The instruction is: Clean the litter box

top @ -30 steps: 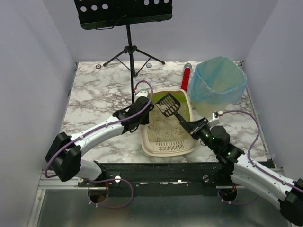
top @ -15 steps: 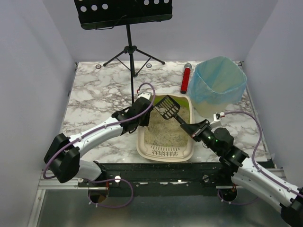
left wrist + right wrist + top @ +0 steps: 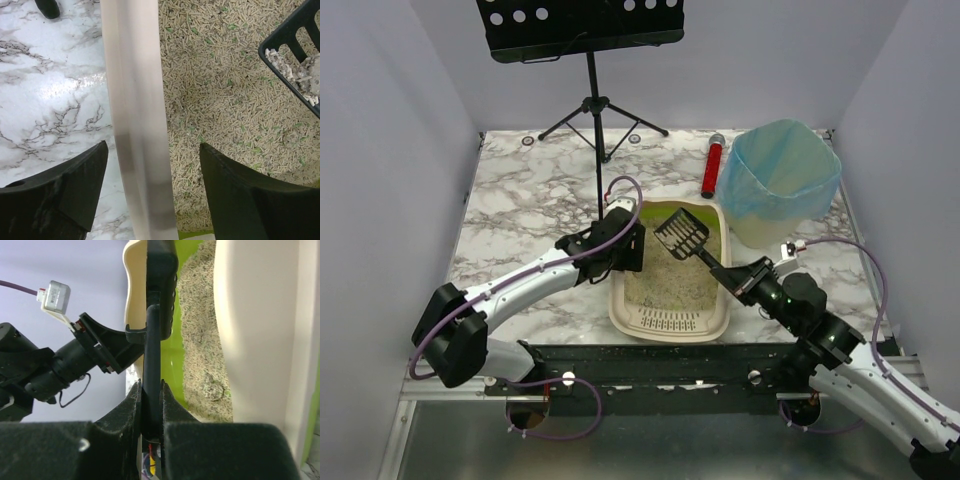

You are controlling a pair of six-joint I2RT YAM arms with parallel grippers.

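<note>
Since a second ago the litter box [image 3: 670, 320] has swung from a skewed lie to square with the near edge of the counter [image 3: 520, 200], a little toward 6 o'clock of its middle. The left end effector [image 3: 628, 250] has let go of it. Its fingers [image 3: 55, 195] stand apart on either side of the box's 9 o'clock wall without pinching it. The right end effector [image 3: 151, 405] is clamped on the handle of the scoop [image 3: 682, 235], whose slotted head hangs over the litter at the box's 12 o'clock end with pale clumps [image 3: 300, 75] in it.

The largest risk is probably the box itself. Unheld, it could slide or turn if the scoop drags through the litter, or if the left arm pulls sideways and catches the wall. Next, the blue-bagged bin [image 3: 780, 180] stands at 2 o'clock of the box and taller than it, so a low carry could knock its rim. Smallest, a tilt of the scoop on the way would drop clumps on the marble.

Whether the scoop head touches the litter cannot be told. The bin's inside is hidden, the load is cut off at the edge of the left wrist view, and the right wrist view shows the scoop only edge-on.
</note>
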